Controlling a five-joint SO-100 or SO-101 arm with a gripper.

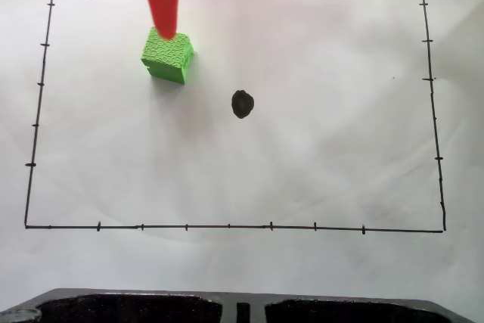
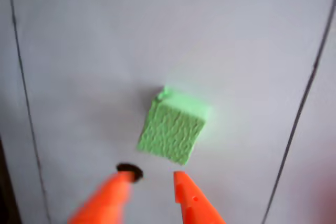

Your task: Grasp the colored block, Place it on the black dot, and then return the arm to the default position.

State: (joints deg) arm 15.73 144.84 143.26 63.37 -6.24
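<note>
The gripper (image 2: 152, 179) hangs over the block (image 1: 168, 56), fingers apart and empty, with nothing between the tips in the wrist view. The block sits flat on the paper (image 1: 302, 156), up and to the left of the dot (image 1: 242, 104) in the fixed view, well apart from it and turned a little askew to the drawn border (image 1: 227, 226).

In the fixed view the orange finger's tip overlaps the block's top edge; whether it touches, I cannot tell. In the wrist view the block (image 2: 173, 129) lies just beyond the tips, not yet between them, and the dot (image 2: 129, 171) peeks out by the left tip.

So the grasp is the step in hand. My read: carry the tips further over the block so they straddle it, square the jaws to two opposite faces since it sits rotated, then come down before closing. The bumpy faces should grip well; a corner pinch would likely twist it.

The surface is plain white paper, slightly wrinkled, ruled with a black frame and tick marks. A dark tray edge (image 1: 136, 304) runs below the border.
</note>
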